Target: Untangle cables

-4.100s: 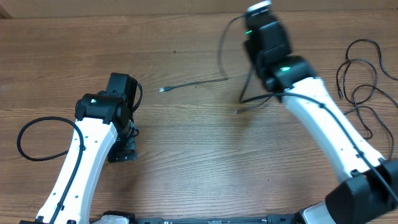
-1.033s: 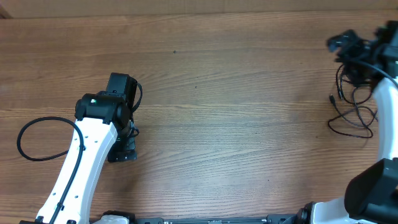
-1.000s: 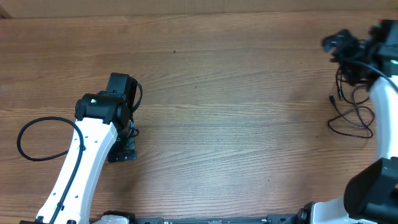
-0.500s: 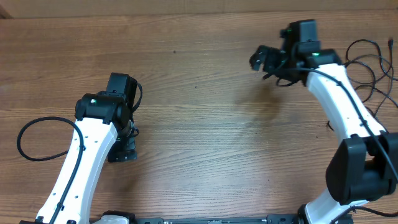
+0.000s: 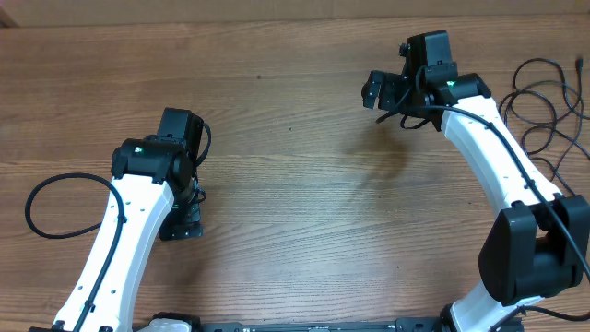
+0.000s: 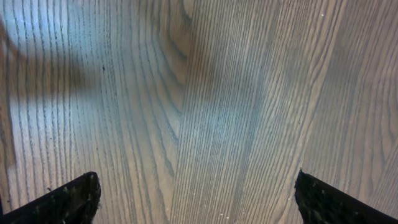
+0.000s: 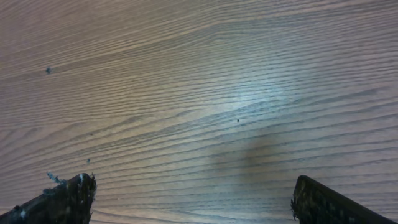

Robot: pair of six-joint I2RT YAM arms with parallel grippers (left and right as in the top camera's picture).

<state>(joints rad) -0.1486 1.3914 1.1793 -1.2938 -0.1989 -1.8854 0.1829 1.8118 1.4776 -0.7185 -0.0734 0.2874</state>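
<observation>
Currently both pincers are spread wide and empty: left pincer [image 6: 196,182] and right pincer [image 7: 193,183] hang over bare bench [image 5: 295,184]. Cables [image 5: 544,101] lie bunched at the far right edge. Risk: grabbing several cords together tightens the tangle or drags it off.

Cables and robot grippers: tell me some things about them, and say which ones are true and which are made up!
1. The cables lie near the edge of the table on the right arm's side. True.
2. The right gripper holds a cable. False: it is open, with only bare wood between its fingers.
3. The left gripper is open. True.
4. The cables lie under the left gripper. False: only wood shows there; the cables are far over on the other side.
</observation>
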